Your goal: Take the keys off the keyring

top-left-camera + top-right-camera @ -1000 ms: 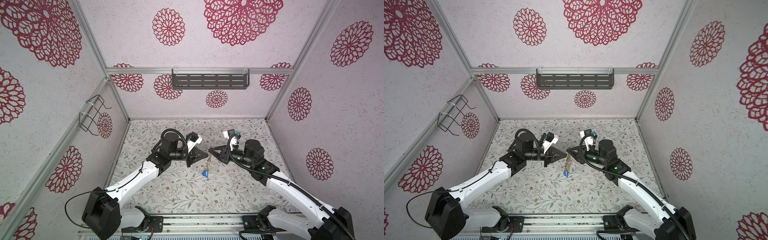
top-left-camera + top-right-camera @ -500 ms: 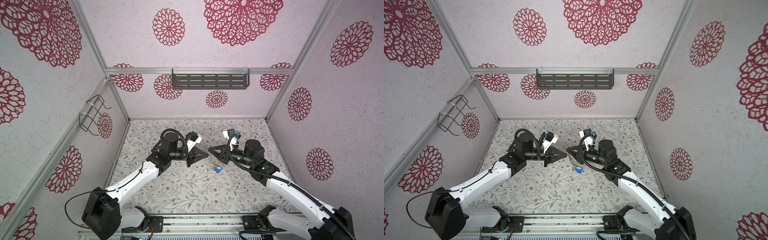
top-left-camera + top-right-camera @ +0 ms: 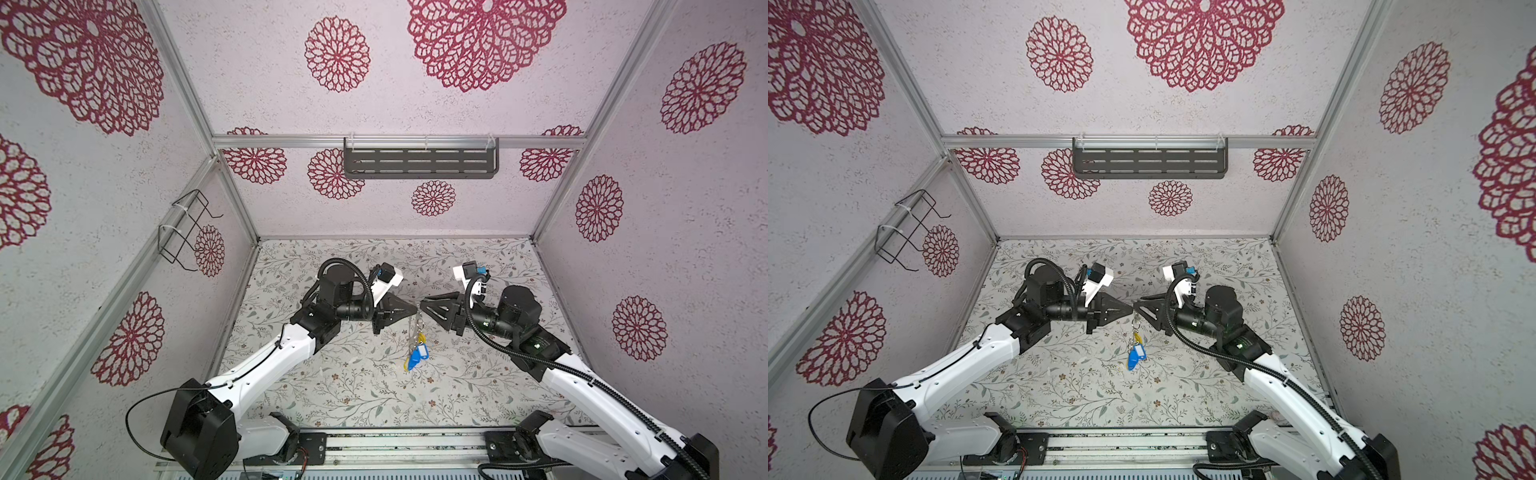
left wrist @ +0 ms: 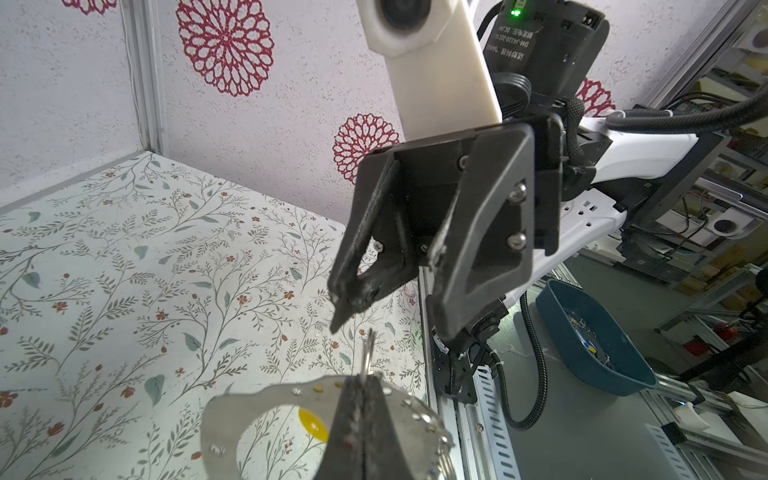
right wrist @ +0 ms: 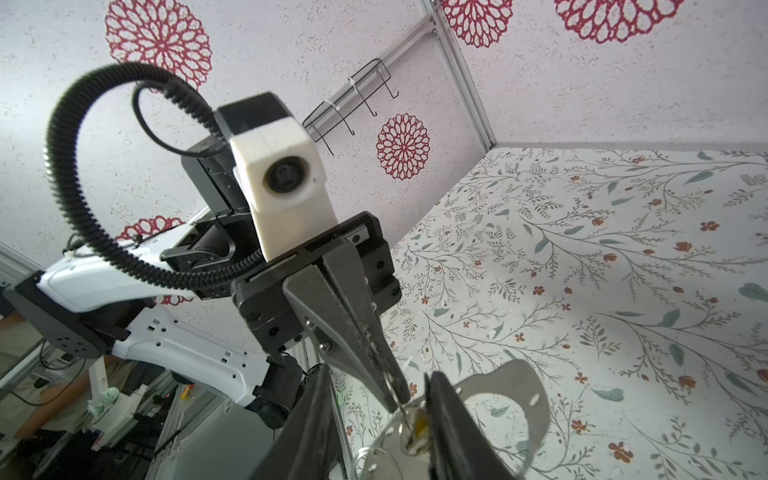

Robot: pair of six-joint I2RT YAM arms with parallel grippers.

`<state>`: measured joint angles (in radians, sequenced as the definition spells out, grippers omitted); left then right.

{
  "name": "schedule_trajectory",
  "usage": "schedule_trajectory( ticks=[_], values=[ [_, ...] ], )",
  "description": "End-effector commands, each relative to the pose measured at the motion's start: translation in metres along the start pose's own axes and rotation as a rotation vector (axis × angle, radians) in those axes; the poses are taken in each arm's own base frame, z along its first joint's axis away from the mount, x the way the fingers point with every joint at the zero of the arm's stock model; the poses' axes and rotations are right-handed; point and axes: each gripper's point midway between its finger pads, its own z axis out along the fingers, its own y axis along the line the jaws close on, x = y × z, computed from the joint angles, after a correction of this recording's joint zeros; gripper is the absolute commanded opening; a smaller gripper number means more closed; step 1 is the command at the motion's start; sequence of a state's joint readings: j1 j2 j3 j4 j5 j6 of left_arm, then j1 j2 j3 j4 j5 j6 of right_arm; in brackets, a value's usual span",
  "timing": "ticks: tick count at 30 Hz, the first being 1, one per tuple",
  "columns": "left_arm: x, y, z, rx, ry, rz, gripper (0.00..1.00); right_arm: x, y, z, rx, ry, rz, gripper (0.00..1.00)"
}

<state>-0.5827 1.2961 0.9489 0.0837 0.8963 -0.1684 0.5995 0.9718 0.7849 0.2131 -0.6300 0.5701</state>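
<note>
In both top views the two grippers meet tip to tip above the middle of the floral table. My left gripper is shut on the edge of the keyring, a flat grey crescent band that hangs edge-on below it. The keys, blue and yellow tags, dangle from the band's low end. A yellow tag shows through the band's opening. My right gripper is open, its fingers straddling the left gripper's tip and a small silver ring.
A dark slotted shelf hangs on the back wall and a wire rack on the left wall. A metal rail runs along the table's front edge. A blue bin sits outside the enclosure.
The hanging tags swung out toward the right arm half a second ago and now hang straight down again. The right gripper's jaws stand a little wider. The left gripper stays shut.
</note>
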Motion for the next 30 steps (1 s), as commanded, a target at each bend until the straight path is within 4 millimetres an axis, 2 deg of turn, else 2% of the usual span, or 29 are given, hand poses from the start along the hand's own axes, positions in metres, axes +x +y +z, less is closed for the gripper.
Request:
schedule_trajectory(
  ticks=[1,4,9,16,22,23,25,26,28,30],
  values=[
    [-0.015,-0.011,-0.005,0.018,-0.042,0.058,0.00,0.003,0.011,0.002,-0.064,0.008,-0.001,0.27],
    [-0.016,-0.010,-0.005,0.012,-0.044,0.059,0.00,0.004,0.012,0.006,-0.081,0.014,0.006,0.20],
    [-0.017,-0.010,-0.006,0.008,-0.043,0.062,0.00,0.007,0.012,0.012,-0.094,0.024,0.007,0.20],
    [-0.013,-0.005,-0.004,-0.008,-0.024,0.049,0.00,0.007,0.008,0.015,-0.079,0.024,0.001,0.00],
    [-0.013,0.004,-0.005,-0.061,-0.021,0.035,0.00,0.007,0.006,0.013,-0.059,0.013,-0.008,0.00],
    [-0.014,0.011,-0.006,-0.099,-0.025,0.025,0.04,0.005,0.004,0.013,-0.048,0.002,-0.010,0.00],
    [-0.017,0.029,-0.012,-0.205,-0.053,-0.028,0.19,0.003,0.000,0.011,-0.026,-0.024,-0.008,0.00],
    [-0.019,0.044,-0.019,-0.290,-0.090,-0.087,0.31,0.001,-0.002,0.011,-0.016,-0.041,-0.009,0.00],
    [-0.024,0.073,-0.038,-0.421,-0.174,-0.214,0.45,-0.001,-0.006,0.009,0.005,-0.072,-0.003,0.00],
    [-0.026,0.092,-0.057,-0.504,-0.234,-0.306,0.59,-0.005,-0.007,0.006,0.012,-0.106,-0.005,0.00]
  ],
)
